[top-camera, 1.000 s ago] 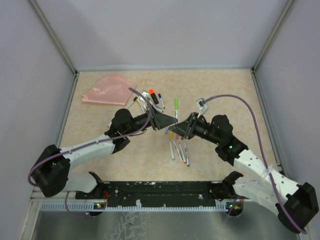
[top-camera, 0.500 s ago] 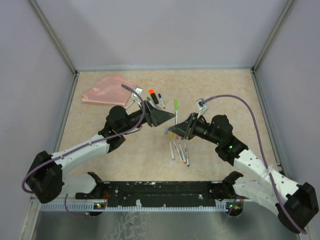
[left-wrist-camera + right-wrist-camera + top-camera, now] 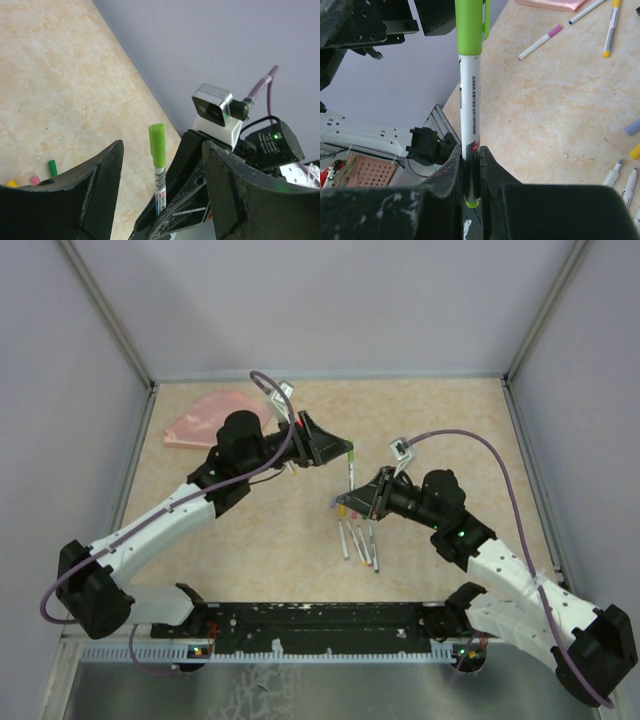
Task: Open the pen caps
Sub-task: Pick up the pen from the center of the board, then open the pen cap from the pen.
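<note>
My right gripper (image 3: 471, 155) is shut on the white barrel of a pen (image 3: 469, 100) that points away from it, its green cap (image 3: 469, 25) on the far end. In the top view the right gripper (image 3: 350, 498) sits mid-table and the green cap (image 3: 351, 449) lies toward the back. My left gripper (image 3: 338, 447) is open right beside that cap. From the left wrist the green cap (image 3: 157, 145) stands between the two spread fingers (image 3: 95, 190), touching neither. Loose green (image 3: 52, 167), pink (image 3: 34, 180) and yellow (image 3: 11, 184) caps lie on the table.
A pink pouch (image 3: 205, 415) lies at the back left. Several pens (image 3: 360, 542) lie in a row in front of the right gripper. More pens with pink (image 3: 540, 42) and yellow (image 3: 610, 27) caps lie farther off, near the pouch.
The left gripper has opened and swung from the right gripper's tips toward the back of the table, ending beside the green cap. The right gripper keeps its hold on the pen.
</note>
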Robot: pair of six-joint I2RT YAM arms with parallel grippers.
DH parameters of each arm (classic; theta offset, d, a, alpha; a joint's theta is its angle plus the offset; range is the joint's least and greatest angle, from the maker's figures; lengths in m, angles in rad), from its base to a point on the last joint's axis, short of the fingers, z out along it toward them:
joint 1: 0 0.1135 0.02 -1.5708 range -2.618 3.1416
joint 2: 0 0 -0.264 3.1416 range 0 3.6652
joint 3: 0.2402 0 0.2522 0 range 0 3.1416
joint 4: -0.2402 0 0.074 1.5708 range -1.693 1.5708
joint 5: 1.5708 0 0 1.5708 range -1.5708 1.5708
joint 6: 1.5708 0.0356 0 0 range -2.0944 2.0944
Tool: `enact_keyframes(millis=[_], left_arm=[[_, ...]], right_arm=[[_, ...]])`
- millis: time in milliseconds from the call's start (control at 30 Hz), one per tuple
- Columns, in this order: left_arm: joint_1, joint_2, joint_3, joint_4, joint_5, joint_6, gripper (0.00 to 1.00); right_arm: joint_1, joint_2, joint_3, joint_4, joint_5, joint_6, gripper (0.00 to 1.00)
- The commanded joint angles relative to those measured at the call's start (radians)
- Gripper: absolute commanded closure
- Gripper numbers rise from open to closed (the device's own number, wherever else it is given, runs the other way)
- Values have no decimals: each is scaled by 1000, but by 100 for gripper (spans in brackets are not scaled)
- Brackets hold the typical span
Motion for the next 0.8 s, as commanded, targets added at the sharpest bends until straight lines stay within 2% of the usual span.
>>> enact_keyframes(millis=[0,133,300,533,767], left_arm=[[-6,39,104,-199,-45,54,32],[-27,64,169,-292,-101,81,34],[-46,88,206,-321,-123,90,38],[-55,117,232,-319,-104,92,50],[-55,131,232,-308,-70,95,66]], right_arm=[[3,0,41,47,-10,8,100],[3,0,41,47,-10,8,100],[3,4,41,47,-11,11,100],[3,8,42,41,-11,9,100],[3,14,49,34,-11,1,100]])
